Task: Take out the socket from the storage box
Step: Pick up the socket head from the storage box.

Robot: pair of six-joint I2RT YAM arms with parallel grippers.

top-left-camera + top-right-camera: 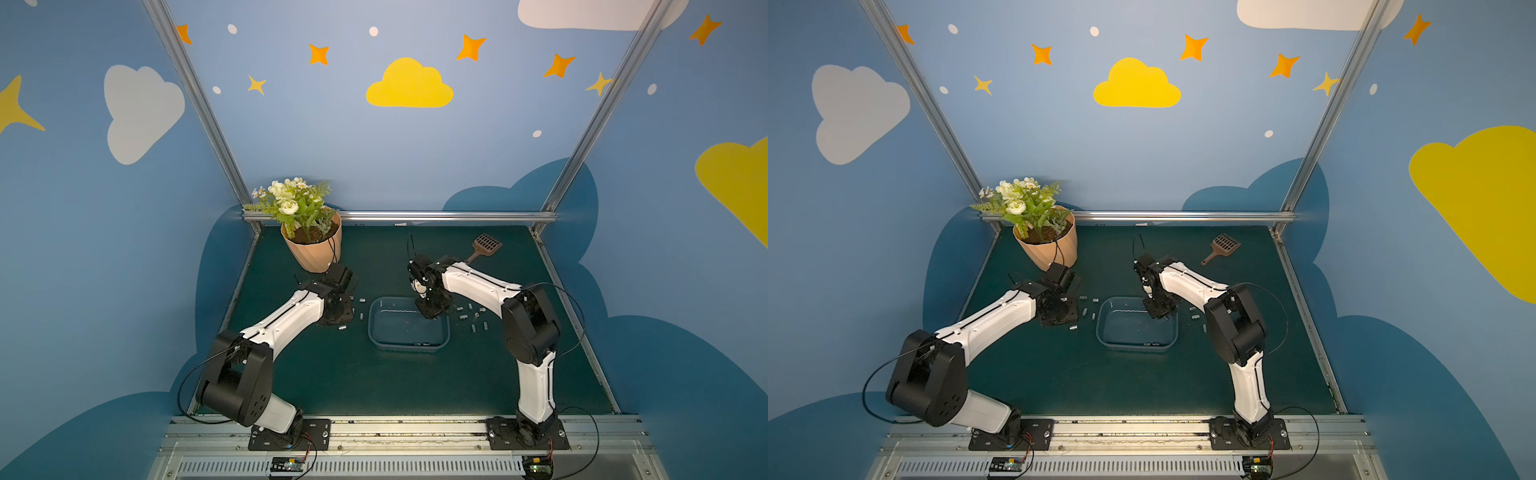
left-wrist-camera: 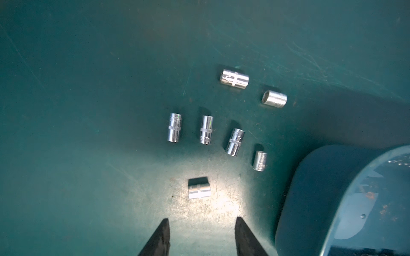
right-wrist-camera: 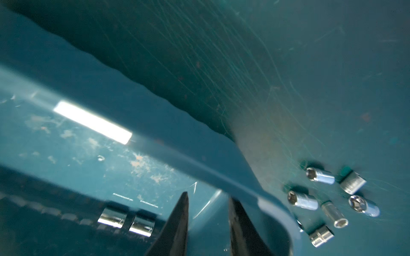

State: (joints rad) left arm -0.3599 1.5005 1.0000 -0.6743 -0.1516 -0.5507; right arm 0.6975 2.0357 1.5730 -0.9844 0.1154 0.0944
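Right hand (image 3: 208, 196): spread, empty, over storage box (image 1: 371, 328), near two boxed sockets (image 3: 112, 218) (evidently next pick). Left hand (image 2: 202, 219): spread, empty, above seven sockets (image 2: 198, 190) set out on bench (image 2: 88, 66).

One storage box (image 1: 407, 348), one flowerpot (image 1: 316, 253), one scoop (image 1: 487, 244); two sockets (image 3: 112, 217) inside the box, seven on the desk (image 1: 374, 382) left of it, seven right

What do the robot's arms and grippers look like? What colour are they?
Both arms, the left arm and the right arm, have smooth white shells with chunky rounded black joints. Thin black cables loop alongside them. The left gripper and right gripper each have two black, pointed fingers.
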